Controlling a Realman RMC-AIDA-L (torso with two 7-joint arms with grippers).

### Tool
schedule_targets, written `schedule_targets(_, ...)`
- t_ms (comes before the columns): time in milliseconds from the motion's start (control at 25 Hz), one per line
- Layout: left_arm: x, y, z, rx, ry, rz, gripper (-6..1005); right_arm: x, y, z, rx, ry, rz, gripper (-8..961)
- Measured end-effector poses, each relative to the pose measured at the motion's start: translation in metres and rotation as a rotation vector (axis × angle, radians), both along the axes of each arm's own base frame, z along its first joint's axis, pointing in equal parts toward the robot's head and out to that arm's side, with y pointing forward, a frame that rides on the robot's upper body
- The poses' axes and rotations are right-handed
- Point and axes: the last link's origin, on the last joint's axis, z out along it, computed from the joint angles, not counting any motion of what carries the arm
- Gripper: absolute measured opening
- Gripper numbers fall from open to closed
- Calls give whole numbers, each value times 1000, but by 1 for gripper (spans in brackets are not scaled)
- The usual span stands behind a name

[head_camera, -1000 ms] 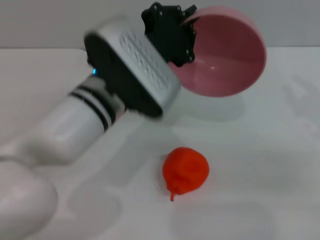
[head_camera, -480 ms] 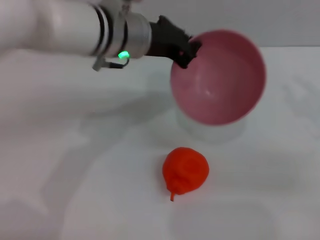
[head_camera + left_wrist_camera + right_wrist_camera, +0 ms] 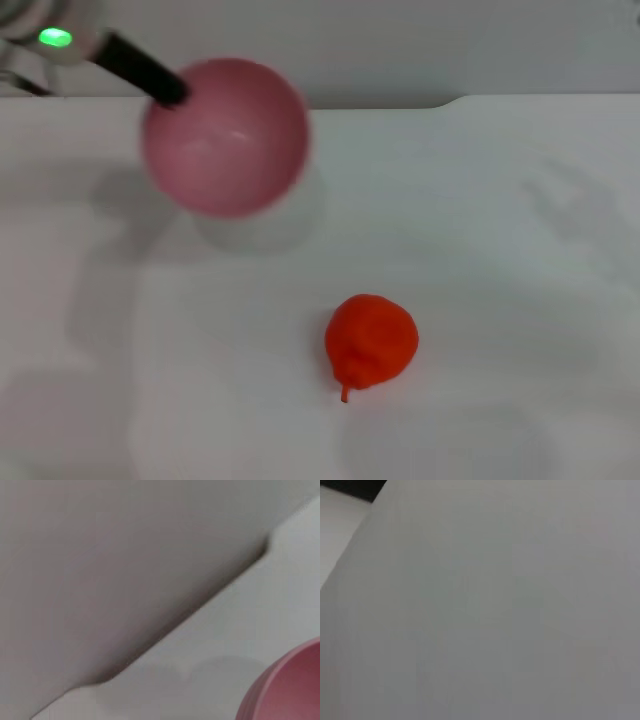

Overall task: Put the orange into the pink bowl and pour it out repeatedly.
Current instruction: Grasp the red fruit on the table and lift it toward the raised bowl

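The orange lies on the white table, near the front middle, with its small stem pointing toward me. The pink bowl hangs in the air at the back left, tipped so its empty inside faces me, and casts a shadow on the table below. My left gripper is shut on the bowl's upper left rim, with one dark finger showing. In the left wrist view only a piece of the pink bowl shows. The right gripper is out of view.
The table's far edge has a small step at the back, with a grey wall behind it. The right wrist view holds mostly a plain grey surface, with a bit of white and black in the upper left corner.
The left arm has swung from the back right to the back left, carrying the tipped bowl with it. The orange has stayed in place.
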Motion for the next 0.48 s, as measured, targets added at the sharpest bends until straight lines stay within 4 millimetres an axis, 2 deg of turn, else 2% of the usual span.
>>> schedule_targets(120,-21,-1,23,43,-22,67,44,-1,7,0,-79,-64,-27,537)
schedule_targets(240,-39,-7,34,61,-13,115,44,-7,21,-3,-213,-167,-86,537)
schedule_targets(480,-57,-15,35,58,-7,159,44,-44,51,-23,-513,-521,-201,536)
